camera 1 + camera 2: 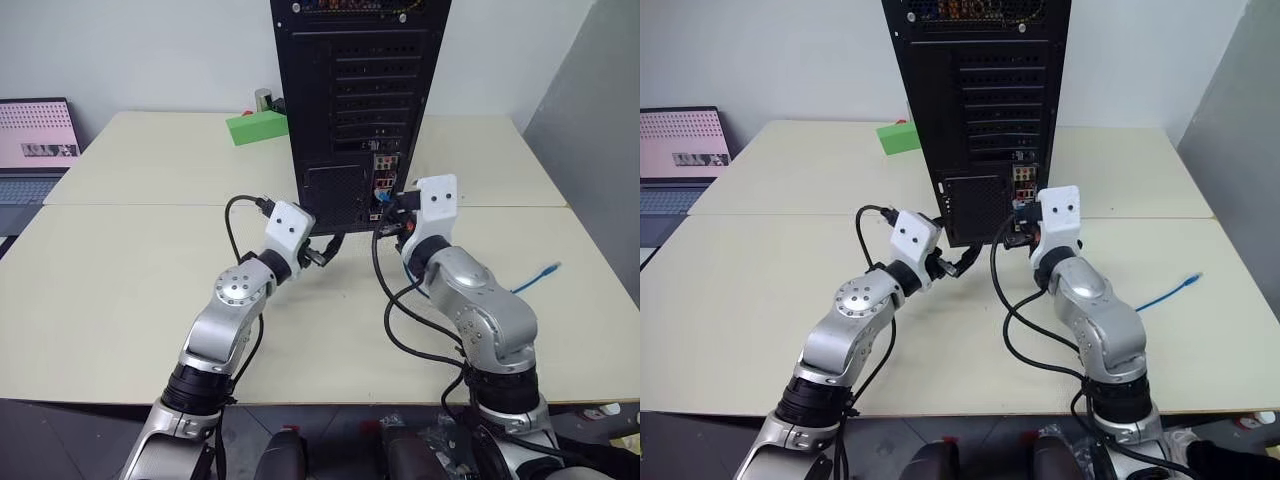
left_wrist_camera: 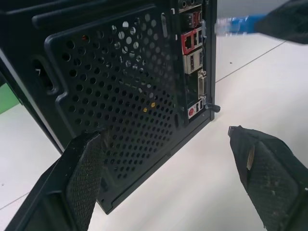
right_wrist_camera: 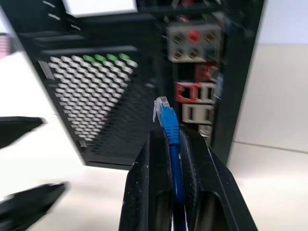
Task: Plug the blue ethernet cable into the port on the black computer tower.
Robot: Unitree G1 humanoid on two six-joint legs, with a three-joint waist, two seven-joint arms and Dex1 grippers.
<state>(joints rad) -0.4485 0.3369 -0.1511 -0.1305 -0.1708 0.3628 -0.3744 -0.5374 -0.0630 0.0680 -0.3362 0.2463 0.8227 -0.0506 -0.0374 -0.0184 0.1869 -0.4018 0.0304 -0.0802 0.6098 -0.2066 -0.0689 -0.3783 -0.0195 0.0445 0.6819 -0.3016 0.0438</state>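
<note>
Standing on the tabletop (image 1: pixel 130 290), the black computer tower (image 1: pixel 355 100) faces both arms. Right fingers (image 3: pixel 169 159) pinch the blue ethernet cable (image 3: pixel 169 127), plug forward, short of the port (image 3: pixel 185 91) slightly rightward. Left fingers (image 2: pixel 84 173) gape empty beside the grille.

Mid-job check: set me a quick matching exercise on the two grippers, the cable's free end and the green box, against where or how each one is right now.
1. left gripper
2. right gripper
3. free end of the blue ethernet cable
4. green box

A. shut on the cable, plug near the connector strip
B. on the table beside the black computer tower
C. open at the vent grille
D. lying on the table to the robot's right

Pairs: 1-C, 2-A, 3-D, 4-B
</note>
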